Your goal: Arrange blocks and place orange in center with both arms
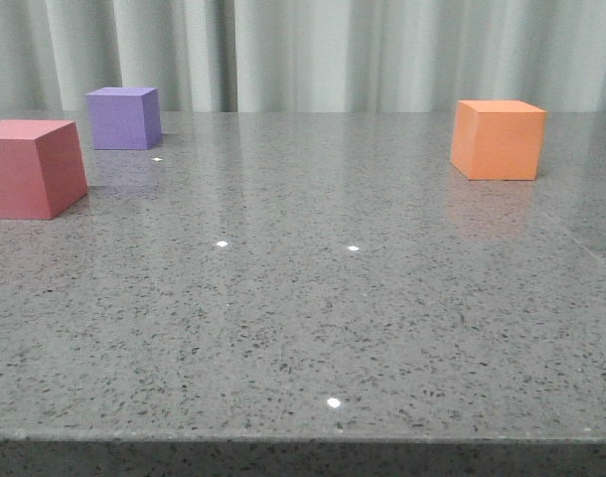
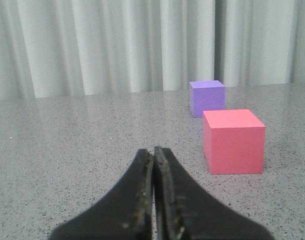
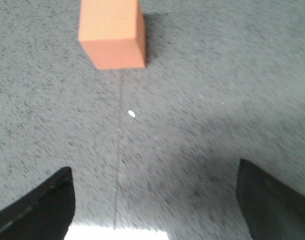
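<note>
**A:** Start with the fingers. How do they stand?

**B:** The left gripper (image 2: 154,155) has its 2 black fingers pressed together, tip to tip, with only a hairline seam between them. Nothing sits in that seam. The inner edges look worn, with small yellowish flecks.

**A:** And the other arm?

**B:** The right gripper (image 3: 152,200) is spread wide; each dark, angular finger shows only at a corner of its wrist view, with bare table (image 3: 192,125) between them. It holds nothing and touches nothing (the view is a little blurred).

**A:** Where is the orange cube?

**B:** In the right wrist view the orange cube (image 3: 112,34) lies ahead of the open fingers, well apart from them. In the front view it stands on the right side of the table, toward the back, near the curtain (image 1: 313,50).

**A:** The other 2 blocks?

**B:** Both on the left. The pinkish-red cube (image 1: 30,167) is nearer the camera, cut by the frame's edge; the purple cube (image 1: 124,117) stands behind it, apart. From the left wrist view both lie ahead of the closed fingers, to one side.

**A:** Surfaces?

**B:** All 3 cubes are matte, sharp-edged and unmarked. The tabletop is grey speckled stone, polished enough to carry faint reflections and small bright light spots. The curtain hangs in pale vertical folds.
</note>
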Tool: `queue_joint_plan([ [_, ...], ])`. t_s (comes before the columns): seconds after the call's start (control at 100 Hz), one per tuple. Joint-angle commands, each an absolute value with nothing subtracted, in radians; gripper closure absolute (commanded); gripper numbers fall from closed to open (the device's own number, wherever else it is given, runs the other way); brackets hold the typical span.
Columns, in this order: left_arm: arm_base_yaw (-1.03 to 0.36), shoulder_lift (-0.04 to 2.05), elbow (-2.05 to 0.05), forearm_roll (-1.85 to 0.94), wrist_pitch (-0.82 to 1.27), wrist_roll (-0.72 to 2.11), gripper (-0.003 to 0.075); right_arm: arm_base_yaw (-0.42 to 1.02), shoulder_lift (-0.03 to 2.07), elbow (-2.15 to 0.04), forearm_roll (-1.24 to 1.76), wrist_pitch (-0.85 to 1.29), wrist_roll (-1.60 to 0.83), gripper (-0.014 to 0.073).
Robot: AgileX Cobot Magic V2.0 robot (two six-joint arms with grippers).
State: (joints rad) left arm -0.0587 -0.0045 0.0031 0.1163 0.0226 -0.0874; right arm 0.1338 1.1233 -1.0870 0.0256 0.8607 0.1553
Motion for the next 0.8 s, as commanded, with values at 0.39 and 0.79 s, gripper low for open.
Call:
queue_joint_plan([
  [0.39, -0.055, -0.035, 0.045, 0.110, -0.064, -0.090, 0.0739, 0.197, 1.574, -1.492, 0.011, 0.810, 0.147, -0.0053],
  [0.79, -0.055, -0.035, 0.045, 0.110, -0.064, -0.090, 0.0739, 0.197, 1.757, -1.627, -0.033, 0.810, 0.147, -0.0053],
])
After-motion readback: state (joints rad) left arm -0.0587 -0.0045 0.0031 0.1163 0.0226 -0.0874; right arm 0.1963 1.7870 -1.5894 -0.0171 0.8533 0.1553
